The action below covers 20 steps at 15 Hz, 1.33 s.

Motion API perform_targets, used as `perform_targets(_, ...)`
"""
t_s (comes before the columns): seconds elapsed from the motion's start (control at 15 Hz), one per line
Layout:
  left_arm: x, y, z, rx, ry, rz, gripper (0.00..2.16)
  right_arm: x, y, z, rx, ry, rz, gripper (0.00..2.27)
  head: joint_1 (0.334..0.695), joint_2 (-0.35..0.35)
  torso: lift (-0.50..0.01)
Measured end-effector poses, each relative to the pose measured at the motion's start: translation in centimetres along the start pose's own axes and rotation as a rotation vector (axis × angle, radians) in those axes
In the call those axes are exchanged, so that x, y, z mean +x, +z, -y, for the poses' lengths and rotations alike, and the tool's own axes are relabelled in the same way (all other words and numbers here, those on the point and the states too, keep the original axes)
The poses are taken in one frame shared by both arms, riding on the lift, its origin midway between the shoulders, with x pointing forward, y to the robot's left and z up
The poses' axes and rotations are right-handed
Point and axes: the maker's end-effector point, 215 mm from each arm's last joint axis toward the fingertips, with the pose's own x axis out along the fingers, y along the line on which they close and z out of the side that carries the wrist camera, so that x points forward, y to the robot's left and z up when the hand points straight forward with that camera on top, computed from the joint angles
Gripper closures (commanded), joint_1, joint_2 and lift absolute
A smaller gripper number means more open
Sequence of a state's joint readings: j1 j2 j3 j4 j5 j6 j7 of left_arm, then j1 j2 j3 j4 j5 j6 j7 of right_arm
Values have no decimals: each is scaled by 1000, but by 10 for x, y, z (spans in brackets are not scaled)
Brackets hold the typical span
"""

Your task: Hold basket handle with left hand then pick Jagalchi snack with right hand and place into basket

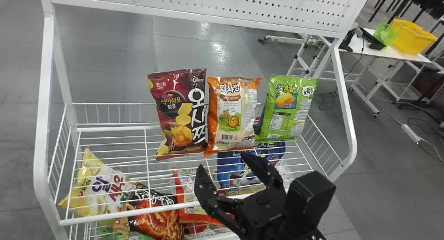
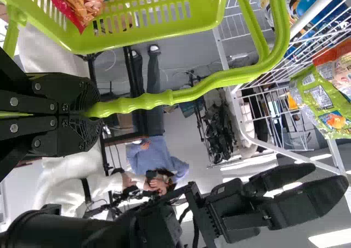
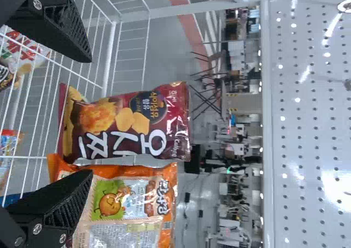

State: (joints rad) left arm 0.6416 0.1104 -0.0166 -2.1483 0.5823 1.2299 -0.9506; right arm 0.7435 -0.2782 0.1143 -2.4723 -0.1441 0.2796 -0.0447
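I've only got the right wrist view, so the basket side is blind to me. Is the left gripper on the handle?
Observer: Yes, the left gripper is closed around the green basket handle.
Operator: Past the orange bag, away from the dark red bag, what comes next?
Observer: A green bag, standing right of the orange one in the head view, with a gap between their tops.
Operator: Is anything in the basket?
Observer: Yes, at least a red-and-orange packet.

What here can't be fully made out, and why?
Head view: blue packet, partly behind the shelf wires and right pincer.
Left wrist view: basket and packet inside, cut off by the edge; part of the handle, behind the left pincer.
Right wrist view: orange packet, cut off by the edge.
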Motion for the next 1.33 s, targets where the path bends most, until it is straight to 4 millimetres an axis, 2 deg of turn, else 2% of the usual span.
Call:
perform_targets(0.27,-7,3,-2,-2,4,24,1234,-17,0,9,24,-12,77,90,695,-350,-10)
perform_targets(0.67,-12,7,-4,-10,1,42,1234,-44,13,17,34,-27,167,90,695,-350,-10)
perform_targets(1.0,-15,9,-5,-11,4,48,1234,-55,20,33,54,-58,196,90,695,-350,-10)
perform_targets(1.33,-15,10,-5,-9,6,48,1234,-58,24,37,57,-65,215,90,695,-350,-10)
